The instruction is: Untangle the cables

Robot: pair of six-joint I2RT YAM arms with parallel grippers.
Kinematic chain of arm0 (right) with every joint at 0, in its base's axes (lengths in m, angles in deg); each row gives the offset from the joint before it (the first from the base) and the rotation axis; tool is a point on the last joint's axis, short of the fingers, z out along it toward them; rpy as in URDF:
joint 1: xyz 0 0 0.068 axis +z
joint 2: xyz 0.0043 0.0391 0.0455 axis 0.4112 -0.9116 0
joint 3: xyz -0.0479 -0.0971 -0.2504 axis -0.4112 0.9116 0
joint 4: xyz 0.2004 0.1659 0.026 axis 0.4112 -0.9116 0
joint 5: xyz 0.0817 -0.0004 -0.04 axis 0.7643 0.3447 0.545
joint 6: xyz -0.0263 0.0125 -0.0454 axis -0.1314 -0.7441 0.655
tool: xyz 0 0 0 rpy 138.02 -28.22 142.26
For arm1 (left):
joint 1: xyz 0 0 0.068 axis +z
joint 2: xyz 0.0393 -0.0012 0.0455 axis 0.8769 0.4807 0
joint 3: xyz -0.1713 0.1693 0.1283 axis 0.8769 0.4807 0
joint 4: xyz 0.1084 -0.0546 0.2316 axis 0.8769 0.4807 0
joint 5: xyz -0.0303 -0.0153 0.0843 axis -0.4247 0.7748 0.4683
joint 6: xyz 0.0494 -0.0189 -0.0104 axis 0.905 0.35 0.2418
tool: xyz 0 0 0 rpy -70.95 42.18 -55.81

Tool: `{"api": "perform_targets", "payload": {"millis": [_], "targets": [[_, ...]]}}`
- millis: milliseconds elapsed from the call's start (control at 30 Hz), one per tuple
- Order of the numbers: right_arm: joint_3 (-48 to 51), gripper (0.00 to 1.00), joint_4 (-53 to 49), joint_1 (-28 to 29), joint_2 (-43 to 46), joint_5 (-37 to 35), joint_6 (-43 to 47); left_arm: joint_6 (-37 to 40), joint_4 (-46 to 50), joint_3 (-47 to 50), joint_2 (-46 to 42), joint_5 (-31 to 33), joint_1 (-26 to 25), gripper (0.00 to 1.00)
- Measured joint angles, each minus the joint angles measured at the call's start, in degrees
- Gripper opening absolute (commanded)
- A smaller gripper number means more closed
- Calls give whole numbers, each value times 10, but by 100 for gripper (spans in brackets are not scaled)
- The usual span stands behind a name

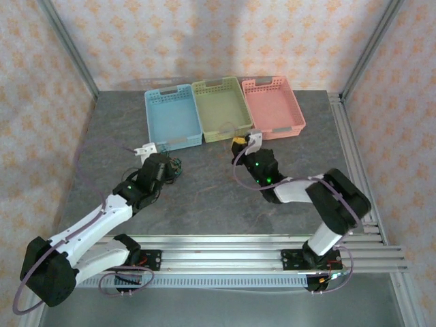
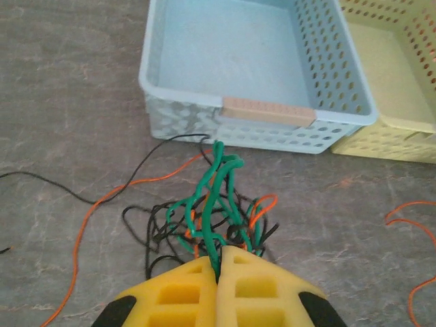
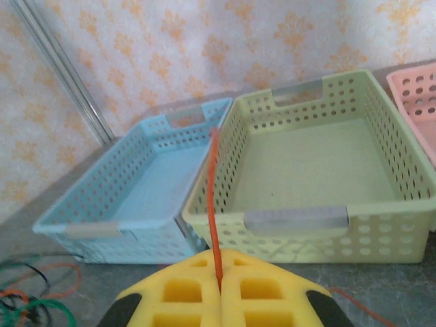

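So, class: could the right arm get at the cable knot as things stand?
Probably not yet: bare table lies between, but the right hand is shut on an orange cable, so it can't grip the knot.

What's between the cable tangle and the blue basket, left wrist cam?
Left wrist view: a narrow strip of table, crossed by a black strand and an orange strand.

Tangled black, orange, green cables (image 2: 218, 211)
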Motion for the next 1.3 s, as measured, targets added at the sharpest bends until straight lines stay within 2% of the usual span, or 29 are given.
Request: {"api": "perform_targets", "payload": {"millis": [133, 233, 467, 733, 833, 1067, 1133, 1300], "targets": [[-23, 0, -118, 0, 75, -5, -41, -2, -7, 29, -41, 4, 4, 0], [-53, 0, -251, 0, 101, -1, -80, -2, -18, 37, -59, 4, 5, 0], [-73, 0, -472, 14, 147, -2, -115, 13, -61, 38, -32, 10, 6, 0], [-88, 1, -520, 14, 142, 3, -130, 15, -68, 26, 36, 24, 10, 0], [-125, 9, -569, 14, 102, 6, -137, 15, -68, 26, 34, 25, 10, 0], [-259, 15, -687, 12, -23, 20, -124, 14, -69, 26, 31, 29, 10, 0], [-272, 21, -692, 11, -42, 20, -116, 14, -69, 26, 31, 31, 10, 0], [-251, 22, -638, 11, -54, 10, -91, 14, -69, 26, 31, 35, 10, 0]]}}
